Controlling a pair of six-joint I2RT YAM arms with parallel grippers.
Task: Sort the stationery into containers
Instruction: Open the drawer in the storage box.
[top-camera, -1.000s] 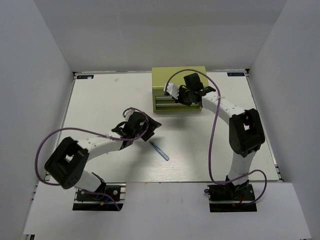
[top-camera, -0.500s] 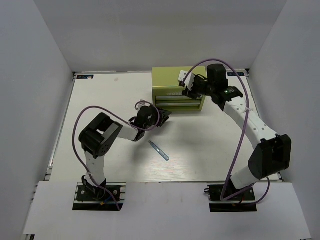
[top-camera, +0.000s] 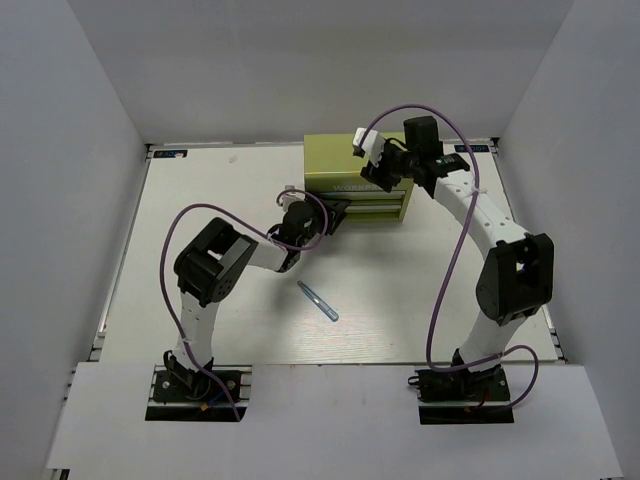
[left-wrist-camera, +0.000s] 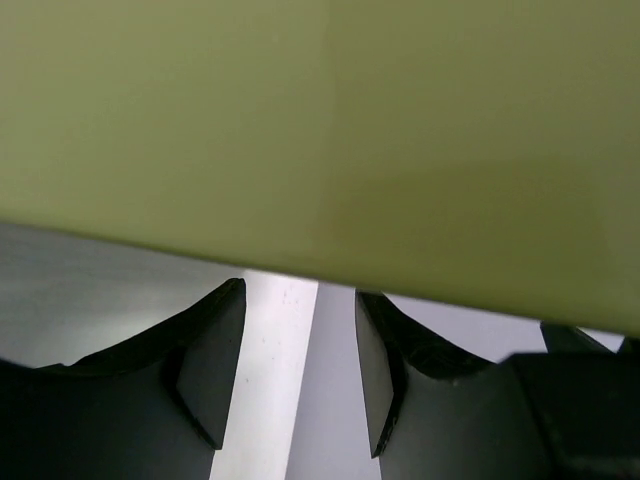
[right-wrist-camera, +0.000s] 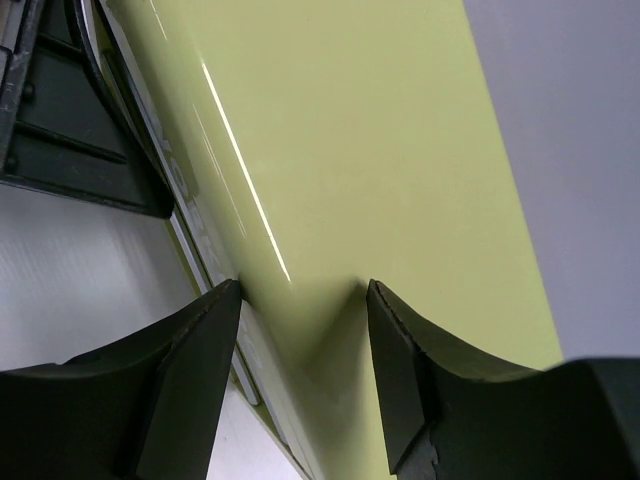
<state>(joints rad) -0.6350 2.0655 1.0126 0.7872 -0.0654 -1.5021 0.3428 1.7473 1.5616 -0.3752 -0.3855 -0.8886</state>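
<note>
Risks, top view: left gripper (top-camera: 334, 214) sits close against the lower-left front corner of the chest (top-camera: 330, 160); any fwd push likely skids the chest across the table (top-camera: 200, 210) or cocks it, since nothing appears to anchor it. Right gripper (top-camera: 370, 175) is over the chest top, upper centre of frame; the surface is smooth painted metal, so the tips may slide off if used as a brace; a press too near one edge could tip the box. Both grippers crowd the same end of the chest; contact between them is a fair concern. Drawers (top-camera: 358, 205) show as thin bands on the front face, prob. closed, but the view is too small to be sure; if closed, there is nowhere to deposit stock until one is pulled.

Fingers: in the left wrist view, left fingers (left-wrist-camera: 212, 375) are spread, gap bare, nothing pinched; the chest wall fills the upper frame just above the tips. In the right wrist view, right fingers (right-wrist-camera: 190, 385) are also spread, nothing gripped; the chest top runs across behind them; touching vs. hovering cannot be told.

Task item: one pale teal stick (top-camera: 318, 301) lies slanted on the table at centre frame, below the left gripper, well apart from both sets of fingers; neither gripper addresses it. No other sticks visible in any view.
</note>
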